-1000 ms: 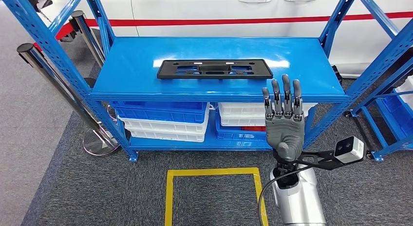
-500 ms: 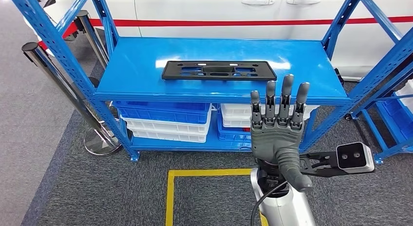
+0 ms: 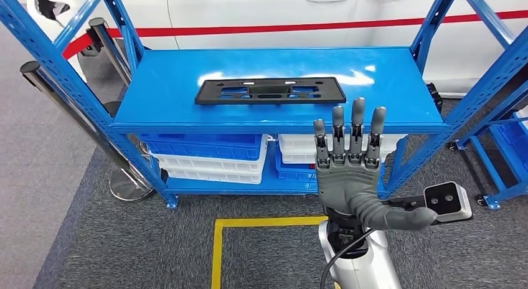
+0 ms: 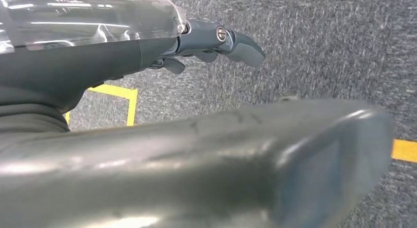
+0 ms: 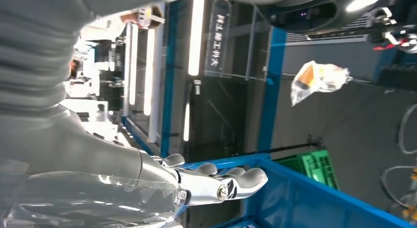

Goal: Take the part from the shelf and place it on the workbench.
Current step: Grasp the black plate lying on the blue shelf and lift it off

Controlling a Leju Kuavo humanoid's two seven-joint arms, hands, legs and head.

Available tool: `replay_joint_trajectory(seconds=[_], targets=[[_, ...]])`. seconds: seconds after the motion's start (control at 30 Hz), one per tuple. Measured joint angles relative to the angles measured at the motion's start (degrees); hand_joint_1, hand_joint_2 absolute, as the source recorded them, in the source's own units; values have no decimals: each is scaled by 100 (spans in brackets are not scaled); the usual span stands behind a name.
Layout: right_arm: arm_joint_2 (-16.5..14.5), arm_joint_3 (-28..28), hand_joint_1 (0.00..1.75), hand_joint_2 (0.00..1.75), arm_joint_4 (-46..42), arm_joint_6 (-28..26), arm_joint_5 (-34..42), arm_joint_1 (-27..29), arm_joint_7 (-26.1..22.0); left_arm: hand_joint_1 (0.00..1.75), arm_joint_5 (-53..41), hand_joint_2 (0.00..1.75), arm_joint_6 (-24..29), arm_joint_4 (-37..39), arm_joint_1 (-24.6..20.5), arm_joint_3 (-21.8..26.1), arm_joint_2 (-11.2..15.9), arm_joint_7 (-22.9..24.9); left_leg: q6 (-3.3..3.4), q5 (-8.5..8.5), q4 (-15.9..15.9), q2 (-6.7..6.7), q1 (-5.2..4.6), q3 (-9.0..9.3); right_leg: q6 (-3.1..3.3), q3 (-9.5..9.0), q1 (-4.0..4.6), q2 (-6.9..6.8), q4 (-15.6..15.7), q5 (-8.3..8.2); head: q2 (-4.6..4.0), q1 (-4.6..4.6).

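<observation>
On the top level of the blue shelf (image 3: pixel 162 90), the black part (image 3: pixel 269 91) lies flat near the centre. The right hand (image 3: pixel 348 170) is raised in front of the shelf edge, fingers extended and apart, grasping nothing. The left hand (image 4: pixel 216 41) hangs over grey carpet (image 4: pixel 319 51), fingers loosely extended, grasping nothing.

An automotive workshop or factory floor.
Blue steel shelving (image 3: pixel 124 124) held stacked blue and white plastic bins (image 3: pixel 208 155); a white car body (image 3: pixel 280 9) stood behind, and yellow floor tape (image 3: pixel 274 222) marked grey carpet (image 3: pixel 124 251).
</observation>
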State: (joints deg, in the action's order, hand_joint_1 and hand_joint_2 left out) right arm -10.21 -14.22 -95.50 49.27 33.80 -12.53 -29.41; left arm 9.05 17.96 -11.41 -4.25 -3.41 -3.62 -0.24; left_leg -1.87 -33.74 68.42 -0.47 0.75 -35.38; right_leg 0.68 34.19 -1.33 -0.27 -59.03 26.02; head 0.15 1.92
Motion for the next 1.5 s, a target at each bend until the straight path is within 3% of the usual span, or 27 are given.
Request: replay_joint_trajectory(seconds=[0.07, 0.1, 0.17, 0.23, 0.3, 0.4, 0.47, 0.53, 0.6, 0.63, 0.67, 0.7, 0.77, 0.8, 0.87, 0.93, 1.0, 1.07, 1.13, 1.17, 1.2, 1.23, 1.27, 1.3, 1.33, 1.43, 1.5], targets=[[0, -4, 0, 0, 14, 0, -2, 4, 20, 0, 0, 0, 4, 1, 16, 0, -1, 14, -23, -146, 644, 6, 9, -386, 17, -15, 6, -11, -3, 18, 0, 2], [0, -7, 0, 0, 18, 0, -3, 5, 23, 0, 0, 0, 6, 2, 26, 0, -1, 15, -21, -44, 661, 6, 9, -440, 17, -30, 7, -7, -4, 34, 0, 2], [0, -19, 0, 0, 21, -1, -4, 4, 33, 0, -1, 0, 8, 2, 34, 0, -1, 17, 15, 420, 51, 14, 7, -217, -2, -87, 5, 1, -3, 90, -1, 2], [-1, -37, 0, 0, 22, -6, -7, -5, 44, 0, -13, 0, 15, 2, 25, -2, -1, 31, 88, 680, -700, 44, -20, 118, -57, -151, 17, 1, 1, 158, -1, 1], [-2, -44, 0, 0, 22, -14, -9, -15, 53, 0, -35, 0, 29, 2, 19, -8, -3, 52, 176, 635, -998, 59, -50, 249, -141, -194, 28, -2, 3, 171, 0, -2], [-3, -46, 0, 0, 20, -16, -14, -34, 60, 0, -69, 0, 50, 2, 41, -20, -13, 80, 311, 616, -1083, 26, -35, 395, -248, -220, 19, -2, -131, 162, -1, -7], [-2, -46, 0, 0, 16, -15, -13, -55, 59, 0, -91, 0, 60, 2, 43, -36, -17, 94, 374, 586, -1102, 12, -35, 533, -276, 24, 9, 2, -566, 329, -1, -16], [-2, -46, 0, 0, 15, -13, -10, -58, 58, 0, -110, 0, 62, 2, 34, -55, -20, 110, 407, 505, -1102, 0, -56, 624, -285, 545, 16, 9, -1280, 566, 0, -25], [-2, -46, 0, 0, 16, -13, -9, -51, 58, 0, -119, 0, 60, 2, 45, -66, -26, 121, 413, 387, -1102, -19, -80, 754, -265, 933, 38, 15, -1570, 658, 0, -28], [-2, -46, 0, 0, 16, -13, -9, -51, 58, 0, -119, 0, 60, 2, 53, -68, -28, 123, 411, 317, -1103, -29, -92, 844, -240, 979, 58, 18, -1421, 580, 0, -29], [-2, -46, 0, 0, 16, -13, -9, -50, 58, 0, -119, 0, 60, 2, 60, -70, -31, 124, 409, 234, -1104, -35, -104, 948, -199, 951, 86, 21, -1109, 374, 0, -29], [-1, -46, 0, 0, 19, -13, -10, -48, 59, 0, -120, 0, 60, 6, 73, -73, -40, 125, 408, 145, -1106, -39, -110, 1039, -135, 896, 122, 30, -716, -6, 0, -32], [1, -46, 0, 0, 33, -5, -10, -42, 59, 0, -121, 0, 57, 20, 62, -83, -59, 130, 374, -4, -1144, -55, -117, 1164, -25, 795, 189, 55, -192, -555, 0, -3], [0, -45, 0, 0, 38, 3, -10, -43, 59, 0, -122, 0, 56, 27, 53, -87, -70, 133, 349, -35, -1169, -56, -117, 1222, 14, 760, 212, 68, -77, -669, 0, 11], [-8, -45, 0, 0, 30, 27, -9, -61, 58, 0, -125, 0, 58, 31, 13, -93, -72, 137, 285, 70, -1086, -49, -119, 1273, 69, 599, 205, 74, 12, -538, 0, 16], [-17, -45, 0, 0, 25, 62, -7, -81, 58, 0, -126, 0, 64, 31, -6, -97, -69, 137, 222, 346, -537, -35, -118, 1037, 111, 344, 162, 68, 143, -424, 0, 21], [-21, -45, 0, 0, 39, 92, -7, -87, 58, 0, -126, 0, 72, 31, -12, -100, -64, 136, 142, 334, 184, -21, -88, 530, 115, 85, 119, 52, 230, -285, 0, 33], [-22, -46, 0, 0, 58, 105, -8, -83, 58, 0, -123, 0, 75, 31, -2, -100, -58, 134, 63, -200, 489, -8, -41, 92, 102, -163, 81, 55, 258, -115, 0, 36], [-22, -46, 0, 0, 73, 108, -9, -79, 58, 0, -121, 0, 75, 33, 25, -99, -49, 133, 15, -675, 297, 6, 6, -146, 64, -432, 36, 85, 259, 76, 0, 37], [-22, -46, 0, 0, 83, 109, -9, -77, 59, 0, -121, 0, 75, 36, 41, -98, -43, 133, 0, -619, 53, 12, 29, -209, 38, -569, 15, 97, 257, 178, 0, 38], [-22, -46, 0, 0, 97, 107, -10, -73, 62, 0, -122, 0, 75, 42, 62, -99, -38, 133, -11, -235, -269, 23, 51, -248, 7, -678, 1, 103, 256, 281, 0, 37], [-21, -45, 0, 0, 120, 101, -13, -67, 74, 0, -122, 0, 75, 52, 76, -99, -34, 133, -14, 315, -579, 46, 61, -289, -27, -769, -3, 111, 222, 381, 0, 41], [-20, -44, 0, 0, 140, 91, -20, -61, 87, 0, -126, 0, 75, 63, 85, -101, -33, 133, 5, 810, -785, 66, 61, -317, -73, -824, 2, 119, 190, 484, 0, 41], [-21, -43, 0, 0, 158, 80, -29, -54, 109, 0, -127, 0, 75, 73, 82, -102, -33, 132, 39, 1168, -880, 80, 52, -344, -122, -853, 10, 126, 160, 569, 0, 40], [-22, -43, 0, 0, 169, 75, -37, -56, 127, 0, -127, 0, 76, 79, 70, -102, -33, 131, 88, 1275, -867, 86, 37, -364, -170, -882, 12, 131, 138, 635, 0, 38], [-29, -42, 0, 0, 163, 71, -44, -87, 153, 0, -128, 0, 80, 79, 26, -102, -28, 118, 227, 1190, -849, 57, 40, -321, -273, -903, -20, 100, 67, 809, 0, 14], [-28, -42, 0, 0, 163, 54, -49, -96, 166, 0, -132, 0, 80, 79, 4, -102, -25, 106, 291, 1141, -885, 48, 37, -270, -297, -591, -21, 71, -511, 1062, 0, -3]])
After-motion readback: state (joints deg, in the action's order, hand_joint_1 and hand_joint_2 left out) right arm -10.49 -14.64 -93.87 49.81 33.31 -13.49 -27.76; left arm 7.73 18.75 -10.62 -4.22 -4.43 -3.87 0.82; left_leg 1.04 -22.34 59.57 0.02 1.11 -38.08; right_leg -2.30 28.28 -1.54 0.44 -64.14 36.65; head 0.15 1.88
